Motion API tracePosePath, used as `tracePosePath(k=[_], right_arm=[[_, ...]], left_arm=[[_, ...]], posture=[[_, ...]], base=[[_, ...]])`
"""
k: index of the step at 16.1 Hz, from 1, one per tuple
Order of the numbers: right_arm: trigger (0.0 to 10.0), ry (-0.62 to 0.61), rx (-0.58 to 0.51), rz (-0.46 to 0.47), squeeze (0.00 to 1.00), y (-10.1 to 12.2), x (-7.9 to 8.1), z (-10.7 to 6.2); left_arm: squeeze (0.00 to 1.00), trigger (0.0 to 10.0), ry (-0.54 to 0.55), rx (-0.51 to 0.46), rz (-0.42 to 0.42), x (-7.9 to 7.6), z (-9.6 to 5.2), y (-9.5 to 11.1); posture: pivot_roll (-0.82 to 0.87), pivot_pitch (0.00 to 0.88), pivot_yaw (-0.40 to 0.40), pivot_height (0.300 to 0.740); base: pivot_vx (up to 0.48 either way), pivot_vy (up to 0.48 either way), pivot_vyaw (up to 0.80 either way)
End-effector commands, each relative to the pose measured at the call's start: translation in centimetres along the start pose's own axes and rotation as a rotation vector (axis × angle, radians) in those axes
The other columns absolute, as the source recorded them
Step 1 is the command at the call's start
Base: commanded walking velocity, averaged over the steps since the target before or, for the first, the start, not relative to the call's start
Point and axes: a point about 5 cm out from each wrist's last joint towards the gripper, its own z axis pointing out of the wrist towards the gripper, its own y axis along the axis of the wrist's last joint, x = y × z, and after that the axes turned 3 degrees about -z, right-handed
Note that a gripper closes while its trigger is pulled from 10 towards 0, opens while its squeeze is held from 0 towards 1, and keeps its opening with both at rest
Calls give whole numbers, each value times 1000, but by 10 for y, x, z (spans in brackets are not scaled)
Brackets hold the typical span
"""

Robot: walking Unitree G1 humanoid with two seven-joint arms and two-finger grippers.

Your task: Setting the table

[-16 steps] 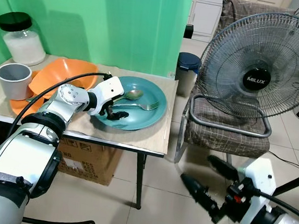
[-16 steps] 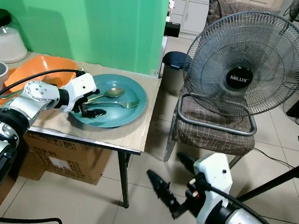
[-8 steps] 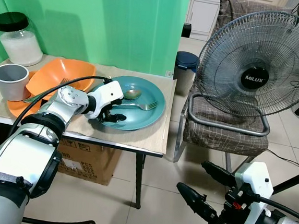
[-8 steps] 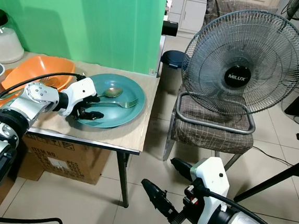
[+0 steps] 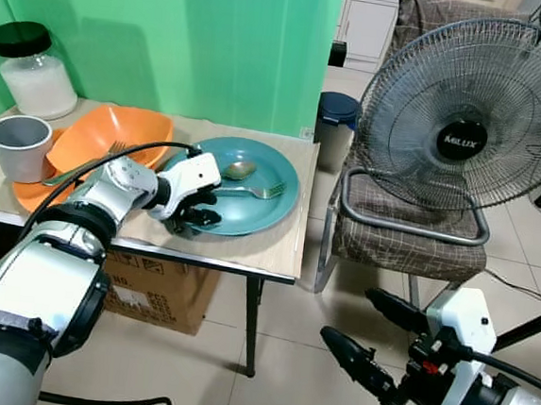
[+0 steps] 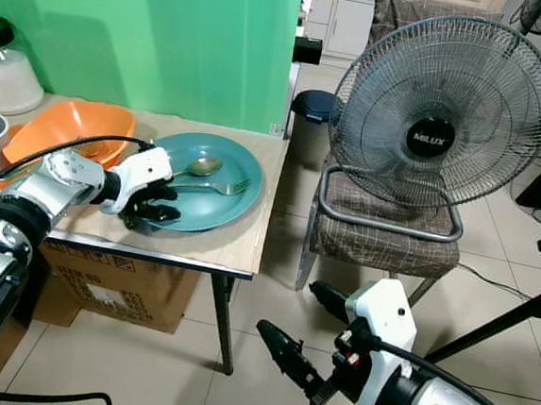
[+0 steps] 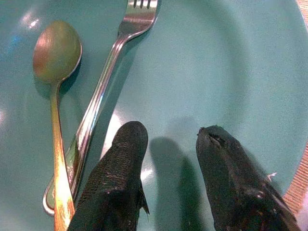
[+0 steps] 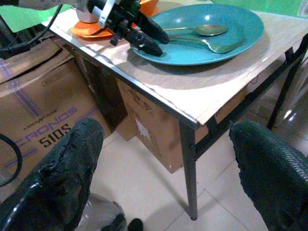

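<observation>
Teal plate [image 5: 251, 210] sits on the right part of the desk [image 5: 276, 250], close to its right edge. A spoon [image 5: 238, 170] and a fork [image 5: 252, 191] lie side by side in the plate, with their handles pointing left. The spoon is on the far side and the fork is nearer.

The left end effector [image 5: 205, 219] is over the near left rim of the plate. Its two black fingers [image 7: 118, 178] are a little way apart and hold nothing. One finger is just beside the fork and spoon handles.

An orange bowl [image 5: 106, 136] sits to the left of the plate, with another fork [image 5: 79, 169] resting in it. A grey cup [image 5: 18, 145] stands left of the bowl. A glass jar [image 5: 31, 70] with a black lid stands at the far left of the desk.

The right end effector [image 5: 376, 349] is held high over the tiled floor [image 5: 285, 355], near the desk's right side. Its fingers are spread wide and empty.

A big fan [image 5: 477, 116] stands on a chair [image 5: 410, 234] to the right of the desk. A cardboard box [image 5: 163, 293] is under the desk.
</observation>
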Motion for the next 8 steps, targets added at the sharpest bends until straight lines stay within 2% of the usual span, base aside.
tracePosePath(k=[1,3,4,5,6,7,8], right_arm=[[10000,-12,2,-7,0,2,-2,-2],[10000,-15,-2,-6,0,2,-2,-1],[10000,-17,-3,-5,0,2,-1,-1],[10000,-21,-6,-4,0,2,-1,0],[10000,-28,-9,-4,0,3,-1,0],[10000,-37,-13,-4,0,3,-1,1],[10000,-63,-26,6,0,2,-1,2]], left_arm=[[0,0,2,0,-8,5,-5,5],[0,0,-4,-18,-21,9,-9,11],[0,0,24,-43,-15,12,-11,17],[0,0,103,-58,29,17,-13,23],[0,4118,167,-69,47,21,-14,26],[0,10000,181,-92,30,23,-16,29],[1000,10000,200,-177,-7,29,-24,39]], posture=[[-295,57,15,740],[-290,65,19,740],[-290,65,19,740],[-286,68,26,740],[-284,66,30,740],[-283,66,31,740],[-276,53,54,740]], base=[[0,0,0],[0,0,0],[0,0,0],[0,0,0],[0,0,0],[0,0,0],[0,0,0]])
